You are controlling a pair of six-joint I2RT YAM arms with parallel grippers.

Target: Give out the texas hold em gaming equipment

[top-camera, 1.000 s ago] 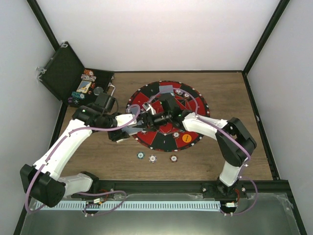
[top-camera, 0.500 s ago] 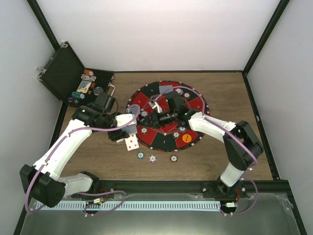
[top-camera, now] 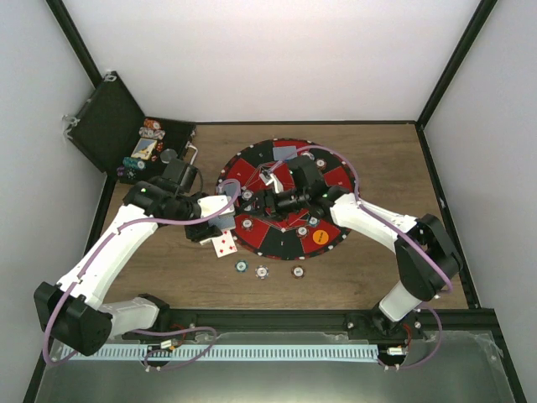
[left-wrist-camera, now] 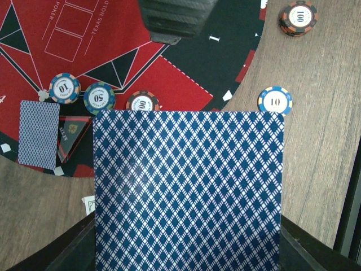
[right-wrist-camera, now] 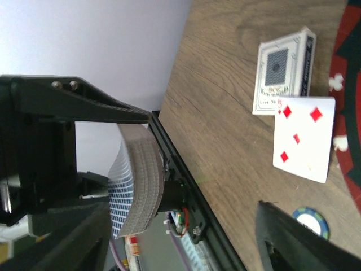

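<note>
The left fingers are clamped on a deck of cards, which fills the lower part of the left wrist view with its blue patterned back up. From the right wrist view the deck bows between them, held above the wooden surface at the near left rim of the round mat.

The right fingers are spread apart with nothing between them, pointing across the mat toward the deck.

A five of diamonds lies face up on the surface just off the mat's edge, touching what looks like a card box beside it. Two face-down cards lie on the mat, one with a row of three chips close by. Three more chips sit in a line on the surface in front of the mat. An orange disc rests on the mat's near right part. The open black case stands at the far left corner.
</note>
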